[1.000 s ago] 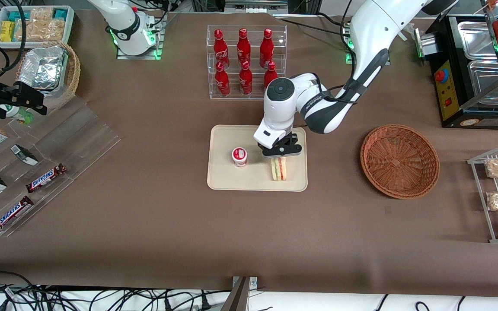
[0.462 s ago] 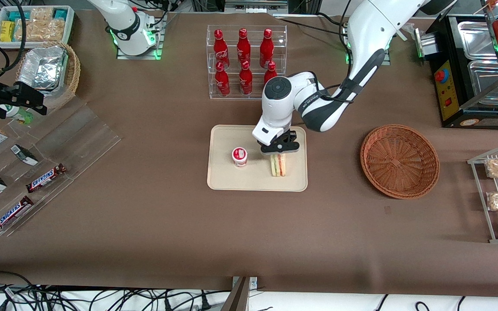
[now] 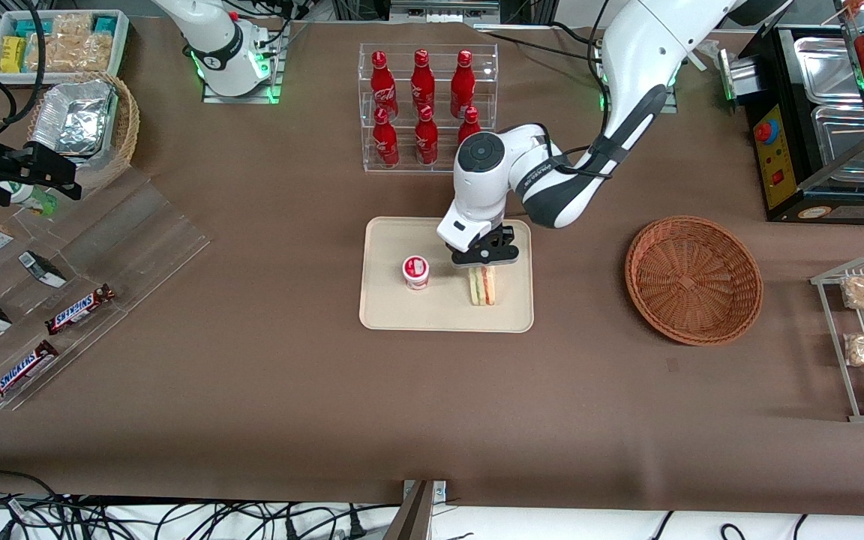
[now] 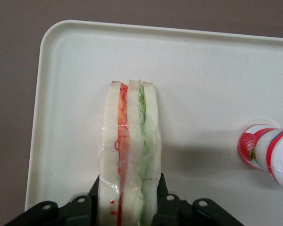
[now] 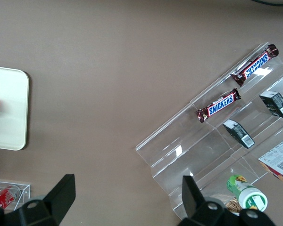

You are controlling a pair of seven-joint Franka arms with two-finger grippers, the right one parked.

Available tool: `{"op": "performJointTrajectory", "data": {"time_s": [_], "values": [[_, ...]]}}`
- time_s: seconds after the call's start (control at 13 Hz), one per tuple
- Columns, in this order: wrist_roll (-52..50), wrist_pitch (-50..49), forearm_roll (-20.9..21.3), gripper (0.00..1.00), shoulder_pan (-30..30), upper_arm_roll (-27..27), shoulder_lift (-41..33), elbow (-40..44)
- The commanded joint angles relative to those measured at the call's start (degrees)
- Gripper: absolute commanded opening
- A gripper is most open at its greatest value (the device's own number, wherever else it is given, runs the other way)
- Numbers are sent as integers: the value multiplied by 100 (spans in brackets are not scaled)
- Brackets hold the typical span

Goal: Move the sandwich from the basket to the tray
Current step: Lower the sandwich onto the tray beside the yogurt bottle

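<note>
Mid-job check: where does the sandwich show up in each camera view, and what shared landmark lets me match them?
Front view: the sandwich stands on the tray, beside the small cup, just under the gripper.
Left wrist view: the sandwich is between the gripper's fingers, which press its sides.
Right wrist view: the sandwich is not in it; only a corner of the tray shows.
Shared landmark: the tray.

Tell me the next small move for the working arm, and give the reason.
Probably open the jaws and let go. The sandwich already stands on the tray beside the cup, with the gripper shut on its end, and the basket holds nothing. Releasing before lifting should leave the sandwich in place.
</note>
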Motion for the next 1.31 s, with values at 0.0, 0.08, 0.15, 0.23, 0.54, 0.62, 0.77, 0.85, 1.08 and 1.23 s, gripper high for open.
{"op": "performJointTrajectory", "data": {"time_s": [0.0, 0.08, 0.15, 0.23, 0.54, 0.62, 0.77, 0.85, 1.08, 1.23], "values": [[-117, -50, 160, 92, -8, -18, -8, -39], [-134, -50, 151, 97, -8, -18, 1, -39], [-169, -50, 151, 100, -8, -18, -8, -31], [-187, -50, 151, 100, -8, -18, -17, -4], [-152, -155, -172, 100, 80, -44, -271, 293], [-117, -434, -322, 100, 63, -53, -341, 495], [-99, -1259, -569, 100, 80, -254, -377, 1091], [-56, -1585, -622, 100, 80, -282, -377, 1356], [514, -1957, -1034, 100, 133, -308, -464, 1805], [805, -2298, -1210, 100, 220, -308, -518, 2025]]}}
